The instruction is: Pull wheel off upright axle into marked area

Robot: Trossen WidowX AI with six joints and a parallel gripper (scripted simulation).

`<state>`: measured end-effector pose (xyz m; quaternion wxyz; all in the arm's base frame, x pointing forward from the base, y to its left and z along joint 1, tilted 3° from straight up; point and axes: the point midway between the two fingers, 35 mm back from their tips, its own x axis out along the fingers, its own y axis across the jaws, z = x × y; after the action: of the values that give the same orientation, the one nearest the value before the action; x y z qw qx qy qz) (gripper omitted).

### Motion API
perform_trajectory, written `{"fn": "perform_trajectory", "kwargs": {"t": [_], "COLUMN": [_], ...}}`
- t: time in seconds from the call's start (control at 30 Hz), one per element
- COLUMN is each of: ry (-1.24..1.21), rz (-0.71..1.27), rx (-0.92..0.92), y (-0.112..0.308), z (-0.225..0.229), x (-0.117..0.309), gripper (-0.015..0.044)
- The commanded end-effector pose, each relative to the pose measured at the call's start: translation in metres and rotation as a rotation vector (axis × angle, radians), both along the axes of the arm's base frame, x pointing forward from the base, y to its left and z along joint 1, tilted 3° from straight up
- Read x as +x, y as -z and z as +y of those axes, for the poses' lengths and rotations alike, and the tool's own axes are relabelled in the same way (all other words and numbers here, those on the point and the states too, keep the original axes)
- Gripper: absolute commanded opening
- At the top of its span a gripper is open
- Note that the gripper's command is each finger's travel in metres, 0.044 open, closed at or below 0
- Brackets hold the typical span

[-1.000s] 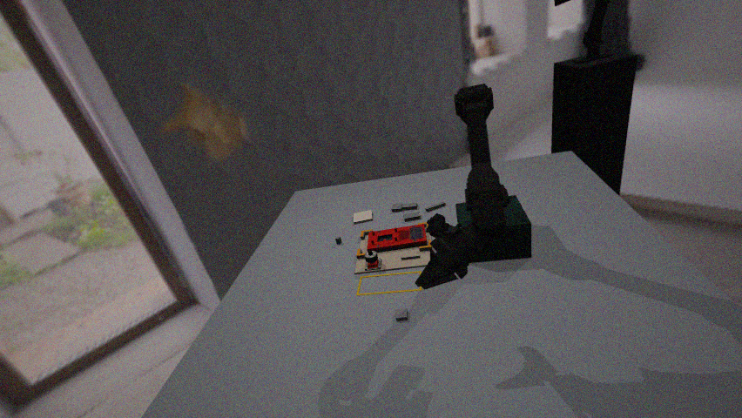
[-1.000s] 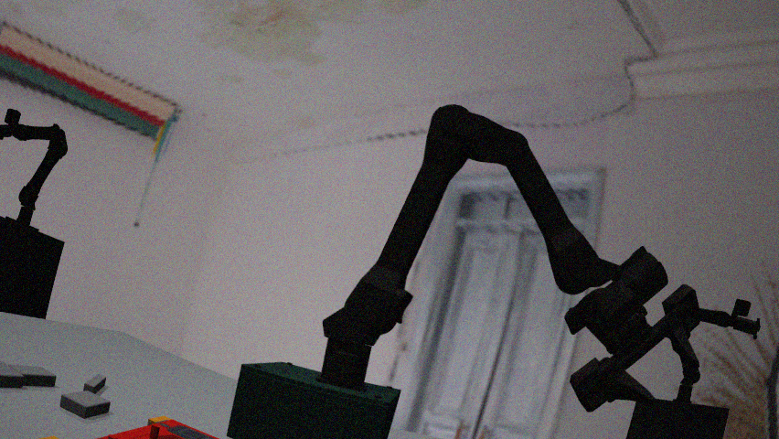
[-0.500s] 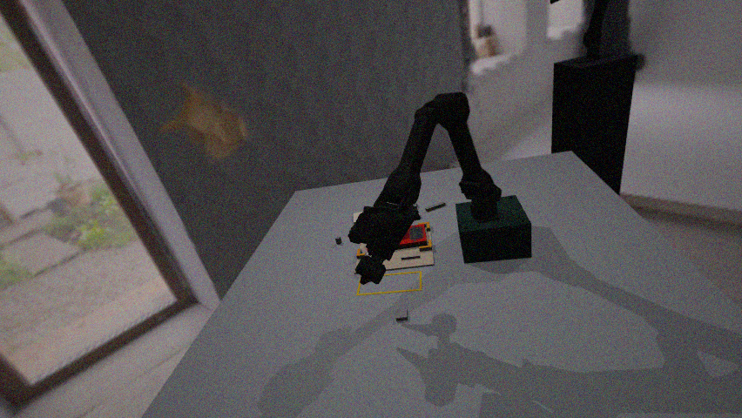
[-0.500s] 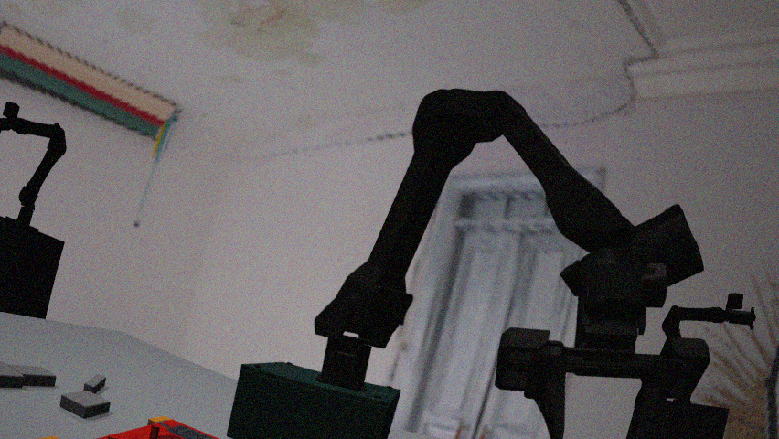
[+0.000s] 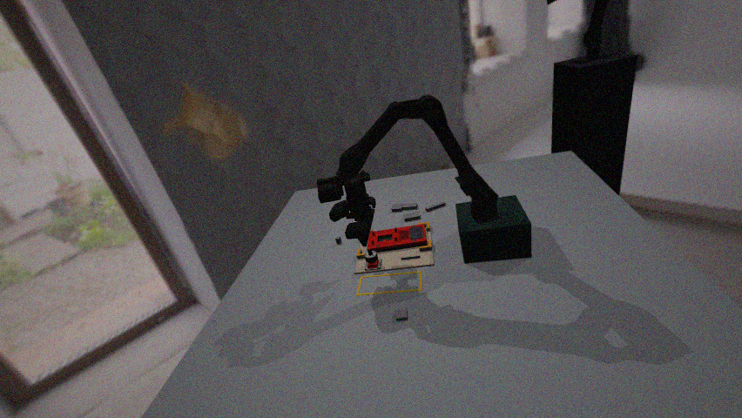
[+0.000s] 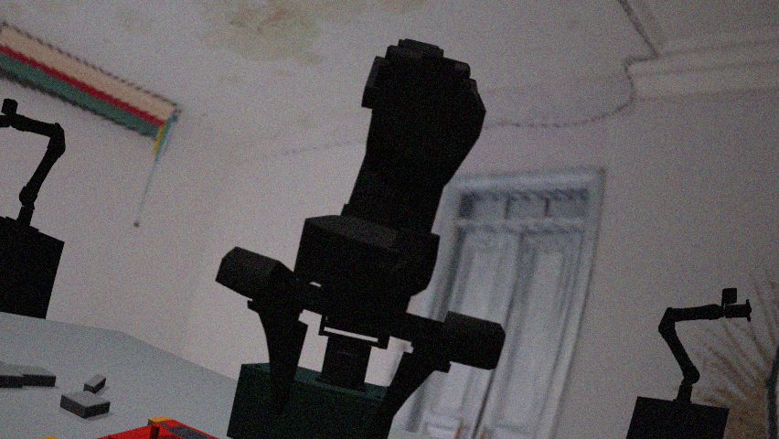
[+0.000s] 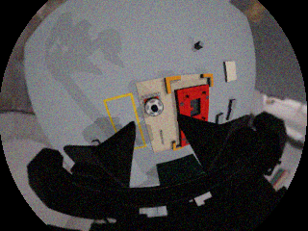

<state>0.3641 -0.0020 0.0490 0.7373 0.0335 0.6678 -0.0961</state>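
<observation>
Black and open, your tool [image 5: 367, 239] [image 6: 332, 412] [image 7: 156, 119] hangs with nothing between its fingers, the wheel [image 5: 370, 256] [image 7: 154, 107] below it on the pale board [image 5: 389, 266] [image 7: 162, 126]!
</observation>
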Motion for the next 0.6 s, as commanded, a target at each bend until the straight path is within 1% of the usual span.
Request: {"fn": "perform_trajectory", "kwargs": {"t": [0.0, 0.4, 0.47, 0.57], "ry": [-0.03, -0.03, -0.03, -0.03], "rz": [0.037, 0.037, 0.037, 0.037], "rx": [0.046, 0.046, 0.046, 0.046], "y": [-0.004, -0.002, 0.007, 0.031], "z": [-0.011, -0.006, -0.007, -0.008], "x": [-0.003, 0.001, 0.002, 0.004], "gripper": [0.03, 0.03, 0.03, 0.03]}}
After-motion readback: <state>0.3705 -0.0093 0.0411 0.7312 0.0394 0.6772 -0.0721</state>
